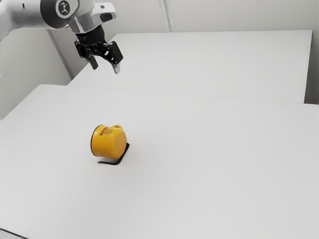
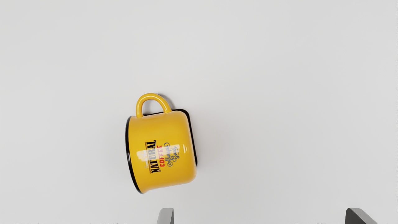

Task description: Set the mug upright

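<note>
Mug on its side below the raised, released pincer.
The pincer (image 1: 105,67) hangs well above the white table (image 1: 224,174), its two fingers spread with nothing between them. Down on the tabletop, well apart from them, lies the yellow mug (image 2: 164,149) (lettered "NATURAL COFFEE", no less), nearer one finger's side than the other's, its handle (image 2: 150,97) pointing away from the fingertips.
</note>
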Robot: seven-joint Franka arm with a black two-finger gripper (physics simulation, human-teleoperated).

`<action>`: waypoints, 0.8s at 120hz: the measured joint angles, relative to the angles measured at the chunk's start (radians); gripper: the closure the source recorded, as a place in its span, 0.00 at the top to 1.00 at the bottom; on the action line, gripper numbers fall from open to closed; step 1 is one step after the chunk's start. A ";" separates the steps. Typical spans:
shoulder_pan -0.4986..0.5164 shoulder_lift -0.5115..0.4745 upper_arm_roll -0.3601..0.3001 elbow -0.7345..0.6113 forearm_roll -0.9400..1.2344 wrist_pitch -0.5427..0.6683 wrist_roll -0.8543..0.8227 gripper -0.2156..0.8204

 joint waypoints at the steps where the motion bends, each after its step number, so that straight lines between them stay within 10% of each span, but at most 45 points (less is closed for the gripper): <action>1: 0.000 -0.001 0.000 0.000 0.000 -0.001 0.000 0.79; 55: -0.022 -0.046 0.012 -0.077 -0.010 -0.017 -0.006 0.79; 96: 0.020 -0.033 0.165 -0.177 -0.137 -0.015 0.023 0.79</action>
